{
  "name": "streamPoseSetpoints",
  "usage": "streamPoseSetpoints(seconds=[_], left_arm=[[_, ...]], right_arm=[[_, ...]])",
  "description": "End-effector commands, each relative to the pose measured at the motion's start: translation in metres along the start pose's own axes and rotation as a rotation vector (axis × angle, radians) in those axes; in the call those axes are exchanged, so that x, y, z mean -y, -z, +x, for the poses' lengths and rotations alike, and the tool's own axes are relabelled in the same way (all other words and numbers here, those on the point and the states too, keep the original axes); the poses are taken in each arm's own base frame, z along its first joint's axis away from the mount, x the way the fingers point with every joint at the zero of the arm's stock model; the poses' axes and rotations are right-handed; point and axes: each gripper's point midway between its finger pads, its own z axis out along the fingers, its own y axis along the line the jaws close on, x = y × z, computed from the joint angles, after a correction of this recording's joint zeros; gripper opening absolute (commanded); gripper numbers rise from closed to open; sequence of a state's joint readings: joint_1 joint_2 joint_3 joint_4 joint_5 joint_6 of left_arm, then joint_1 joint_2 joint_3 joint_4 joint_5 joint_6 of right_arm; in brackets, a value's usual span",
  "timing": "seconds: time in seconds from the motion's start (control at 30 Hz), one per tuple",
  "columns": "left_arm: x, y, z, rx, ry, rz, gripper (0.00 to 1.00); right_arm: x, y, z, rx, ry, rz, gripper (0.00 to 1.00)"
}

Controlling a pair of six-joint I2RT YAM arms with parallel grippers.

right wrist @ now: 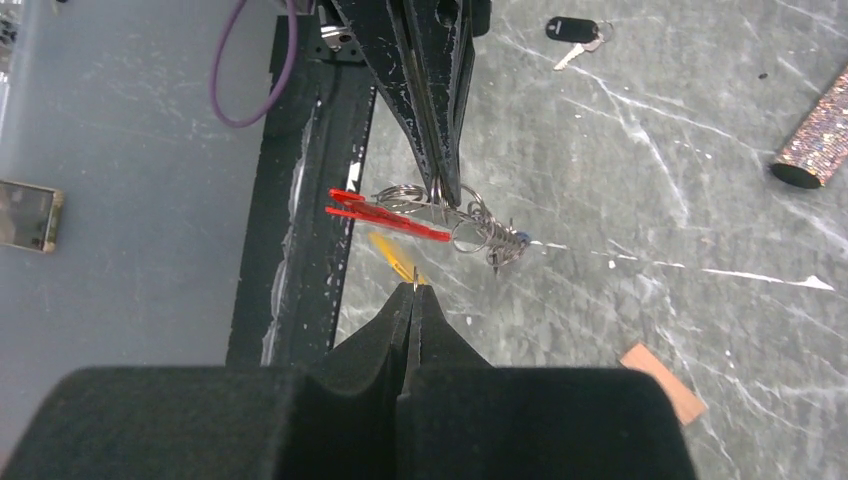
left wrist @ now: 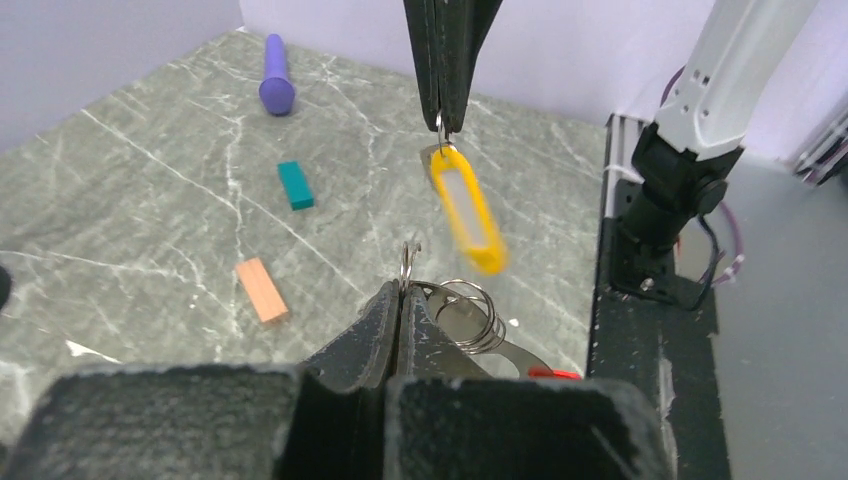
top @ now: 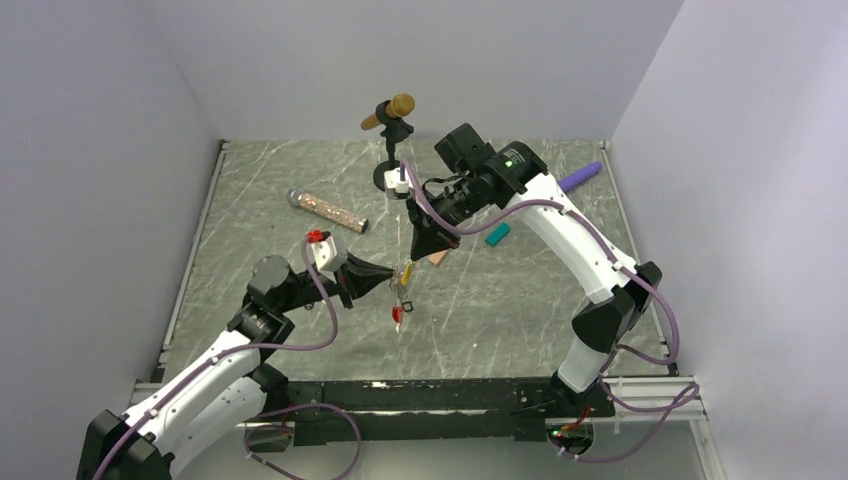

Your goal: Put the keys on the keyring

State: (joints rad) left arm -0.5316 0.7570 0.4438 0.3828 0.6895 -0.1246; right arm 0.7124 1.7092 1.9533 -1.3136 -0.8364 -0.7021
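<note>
The keyring [left wrist: 470,310] is a bunch of silvery rings with a red fob [right wrist: 385,213] hanging off it. My left gripper [left wrist: 405,290] is shut on one of its rings, held above the table. My right gripper [right wrist: 415,290] is shut on the small ring of the yellow-tagged key [left wrist: 468,212], which dangles from its tips just above and beyond the left gripper. In the top view the two grippers [top: 395,283] [top: 408,262] nearly meet, with the red fob [top: 398,315] below them. A blue-headed key [right wrist: 520,238] hangs in the bunch. A black-headed key [right wrist: 572,30] lies on the table.
On the marble table lie a teal block [top: 497,234], a salmon block [left wrist: 262,290], a purple stick [top: 580,177] at the back right and a glittery cylinder [top: 328,210] at the back left. A black stand with a brown handle [top: 390,115] rises at the back centre.
</note>
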Motion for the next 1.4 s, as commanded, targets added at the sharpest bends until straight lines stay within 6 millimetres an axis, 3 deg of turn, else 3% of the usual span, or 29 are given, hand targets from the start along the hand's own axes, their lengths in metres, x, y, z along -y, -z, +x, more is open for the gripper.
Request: streamPoseSetpoints(seconds=[0.0, 0.37, 0.83, 1.03, 1.2, 1.37], left_arm=[[0.012, 0.006, -0.055, 0.257, 0.031, 0.011, 0.00], [0.005, 0.017, -0.059, 0.329, 0.047, -0.070, 0.00], [0.004, 0.011, -0.043, 0.275, -0.001, -0.046, 0.00], [0.016, 0.012, -0.032, 0.214, -0.265, 0.038, 0.00], [0.028, 0.022, -0.043, 0.258, -0.561, 0.088, 0.00], [0.025, 0.021, -0.048, 0.235, -0.693, 0.089, 0.00]], right_arm=[[-0.011, -0.005, -0.015, 0.088, -0.025, -0.049, 0.00], [-0.013, -0.014, -0.018, 0.162, -0.115, -0.082, 0.00], [-0.007, -0.016, -0.021, 0.181, -0.126, -0.091, 0.00], [-0.016, -0.011, -0.015, 0.152, -0.051, -0.115, 0.00], [-0.024, -0.008, -0.006, 0.135, -0.006, -0.121, 0.00], [-0.033, -0.006, -0.003, 0.131, 0.044, -0.155, 0.00]])
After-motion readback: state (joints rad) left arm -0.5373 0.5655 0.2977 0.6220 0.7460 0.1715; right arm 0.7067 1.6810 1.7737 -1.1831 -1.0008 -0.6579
